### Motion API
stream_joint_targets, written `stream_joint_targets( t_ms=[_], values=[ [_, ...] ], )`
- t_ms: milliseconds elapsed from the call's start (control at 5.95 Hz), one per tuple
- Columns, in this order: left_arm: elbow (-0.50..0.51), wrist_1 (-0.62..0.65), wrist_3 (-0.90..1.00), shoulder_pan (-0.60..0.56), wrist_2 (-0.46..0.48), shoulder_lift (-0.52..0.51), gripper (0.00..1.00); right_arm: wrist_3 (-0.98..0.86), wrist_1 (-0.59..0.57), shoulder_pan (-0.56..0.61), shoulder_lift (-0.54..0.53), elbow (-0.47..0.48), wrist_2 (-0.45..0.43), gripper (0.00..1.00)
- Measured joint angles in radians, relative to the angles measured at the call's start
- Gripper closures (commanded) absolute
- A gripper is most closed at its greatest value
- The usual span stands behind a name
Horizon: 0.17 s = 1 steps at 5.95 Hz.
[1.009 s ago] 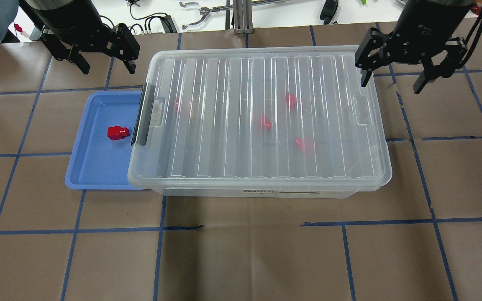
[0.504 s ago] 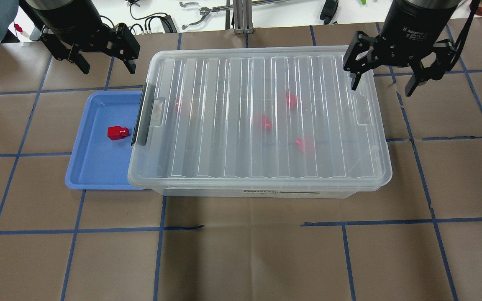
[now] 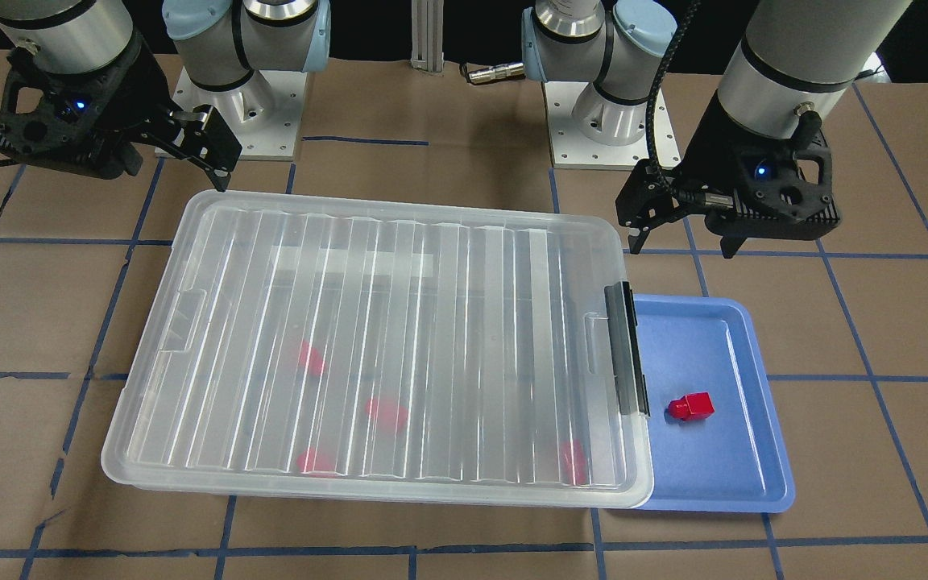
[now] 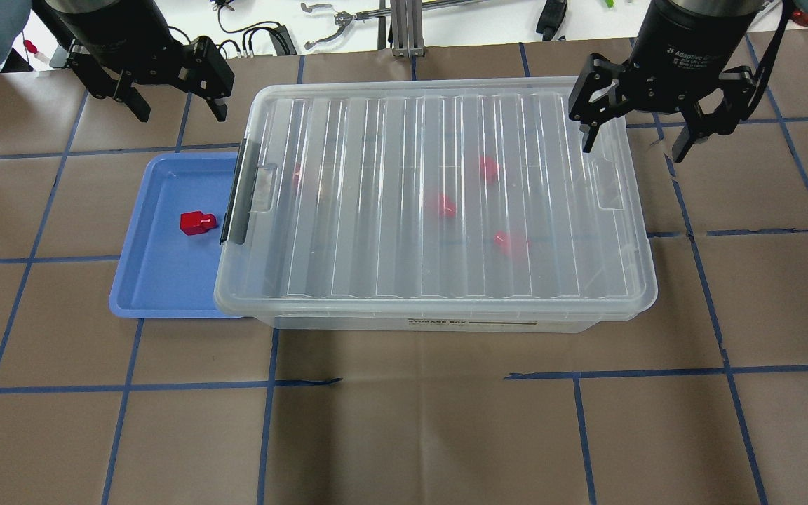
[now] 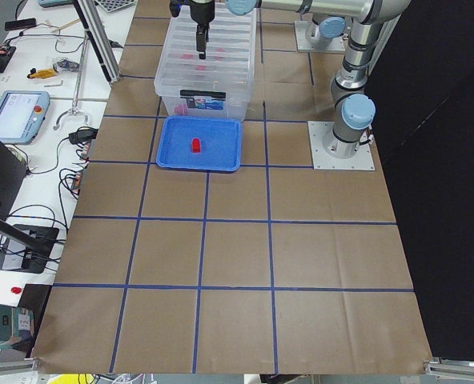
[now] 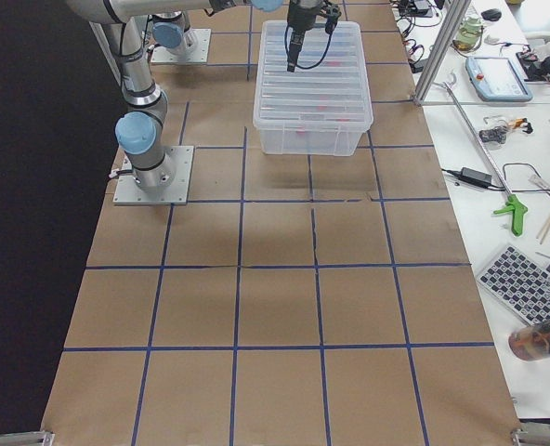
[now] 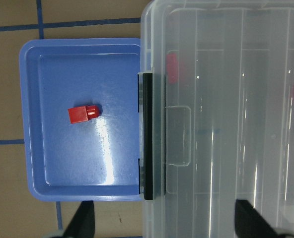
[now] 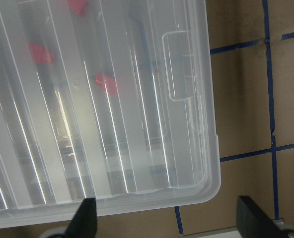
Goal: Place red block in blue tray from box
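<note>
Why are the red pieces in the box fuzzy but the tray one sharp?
Overhead view: the box's ribbed translucent lid smears the blocks beneath; the red block on the blue tray lies uncovered. Left wrist view: glare streaks the tray.

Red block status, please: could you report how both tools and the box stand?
Left tool open, empty. Right tool open over box corner. One red block in blue tray; box lid on.
</note>
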Motion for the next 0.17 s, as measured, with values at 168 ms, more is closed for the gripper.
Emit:
stream_joint_targets(
  t_ms=[168],
  values=[
    [0.003,0.002,0.003,-0.001,0.0,-0.007,0.01,0.0,0.0,0.0,0.001,0.001,0.0,0.0]
  ],
)
